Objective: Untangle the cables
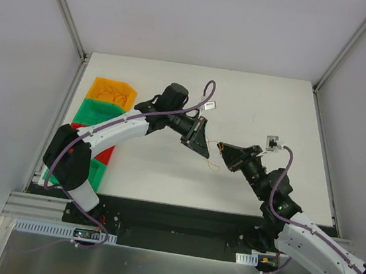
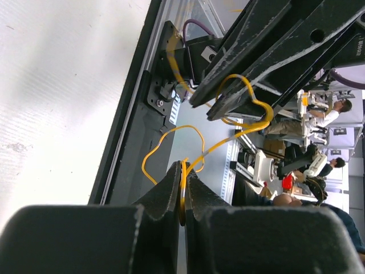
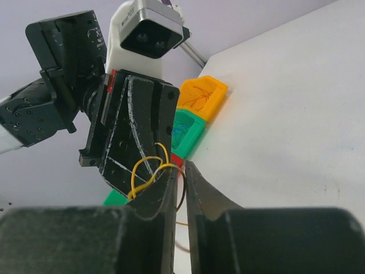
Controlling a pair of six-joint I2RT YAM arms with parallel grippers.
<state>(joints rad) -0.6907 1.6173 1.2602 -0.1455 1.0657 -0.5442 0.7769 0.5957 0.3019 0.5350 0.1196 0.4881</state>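
Observation:
The cables (image 1: 214, 162) are a few thin orange-yellow strands hanging between my two grippers, above the middle of the white table (image 1: 266, 114). My left gripper (image 1: 203, 149) is shut on a yellow strand (image 2: 181, 127), pinched at the fingertips in the left wrist view (image 2: 183, 168). The strand loops across to my right gripper (image 2: 228, 105). My right gripper (image 1: 224, 150) is shut on the cables; its wrist view (image 3: 183, 166) shows a dark strand between the fingers and yellow loops (image 3: 140, 162) over the left fingertip. The grippers face each other, very close.
A row of small bins lies along the table's left edge: an orange bin (image 1: 111, 93) with wires in it, a green bin (image 1: 99, 112), and a red bin (image 1: 105, 156) partly under the left arm. The orange bin (image 3: 202, 94) and green bin (image 3: 185, 128) also show in the right wrist view.

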